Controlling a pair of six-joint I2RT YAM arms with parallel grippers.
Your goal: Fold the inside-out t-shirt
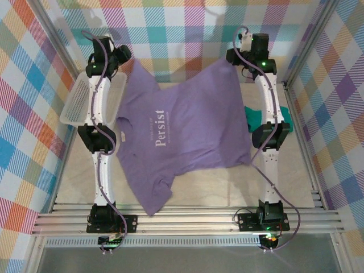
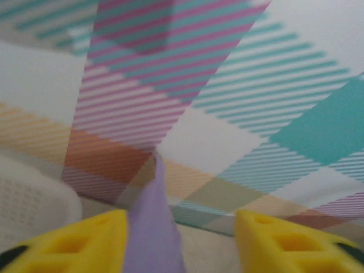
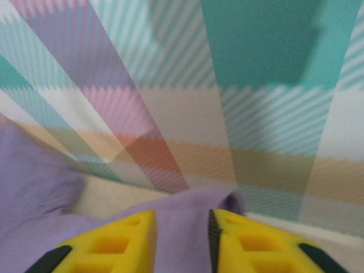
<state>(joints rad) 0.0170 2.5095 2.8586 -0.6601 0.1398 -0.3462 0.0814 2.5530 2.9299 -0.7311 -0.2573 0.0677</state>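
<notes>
Plaid walls (image 1: 187,23) in many colours close in a pale table (image 1: 216,185), with metal rails (image 1: 187,219) along its near edge where the two arms are bolted. The inside-out t-shirt (image 1: 187,125), lavender-purple, lies spread across the middle of the table; its white chest print faces up and reads sideways, one sleeve points to the near left, and its two far corners reach toward the far wall. A white mesh basket (image 1: 77,105) sits at the left edge of the table, partly under the left arm; a teal garment (image 1: 286,116) lies at the right edge, partly under the right arm, just beside the shirt.

The left gripper (image 1: 126,56) hangs at the shirt's far left corner; in the left wrist view the left gripper (image 2: 182,216) has its yellow fingers (image 2: 85,242) standing wide apart, not clamped, with a narrow strip of purple cloth (image 2: 153,227) rising between them against the left-hand one. The right gripper (image 1: 242,56) hangs at the far right corner; in the right wrist view the right gripper (image 3: 182,215) has its fingers (image 3: 119,242) parted by a narrower gap, not pinching, with purple cloth (image 3: 34,187) lying in and around the gap.
</notes>
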